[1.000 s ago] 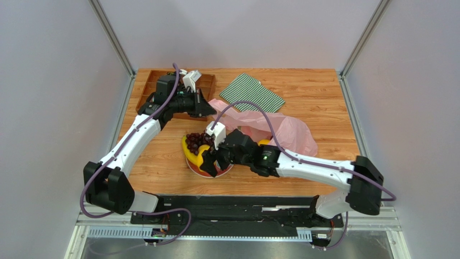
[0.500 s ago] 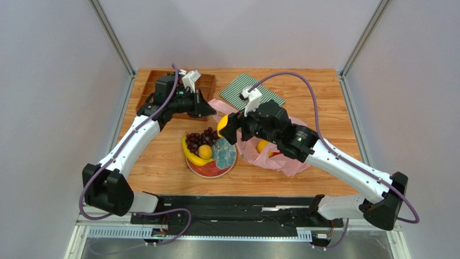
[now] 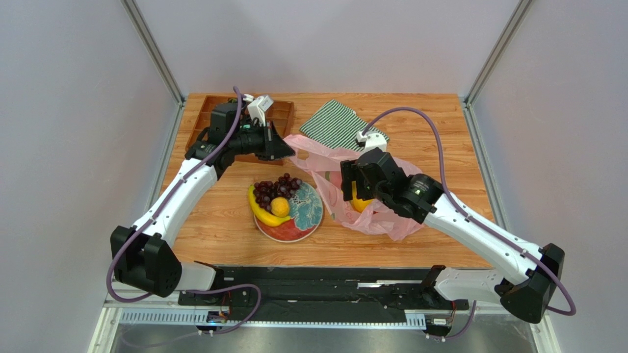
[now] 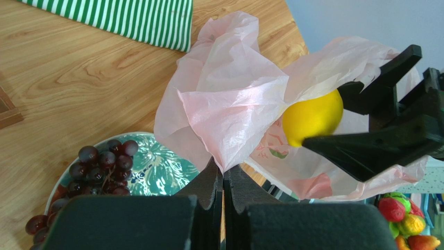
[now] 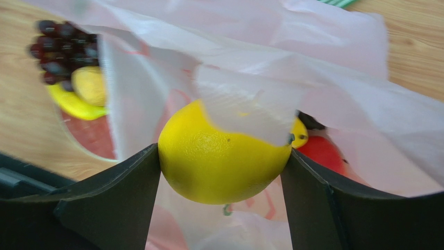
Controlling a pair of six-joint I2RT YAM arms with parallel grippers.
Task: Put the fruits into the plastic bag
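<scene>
My right gripper (image 3: 354,193) is shut on a yellow lemon (image 5: 224,156), held inside the mouth of the pink plastic bag (image 3: 387,217). A flap of bag film covers the lemon's top. A red apple (image 5: 323,153) and another yellow fruit (image 5: 298,134) lie deeper in the bag. My left gripper (image 4: 224,169) is shut on the bag's edge (image 4: 229,104) and holds it up above the plate (image 3: 306,209). On the plate lie dark grapes (image 3: 276,188), a small orange (image 3: 279,207) and a banana (image 3: 262,213).
A green-and-white striped cloth (image 3: 343,125) lies at the back behind the bag. A wooden tray (image 3: 210,121) sits at the back left, under the left arm. The plate stands near the front edge, just left of the bag.
The right arm lifted the lemon off the plate and carried it right and back, into the bag's mouth. The left gripper kept its hold on the bag edge.
</scene>
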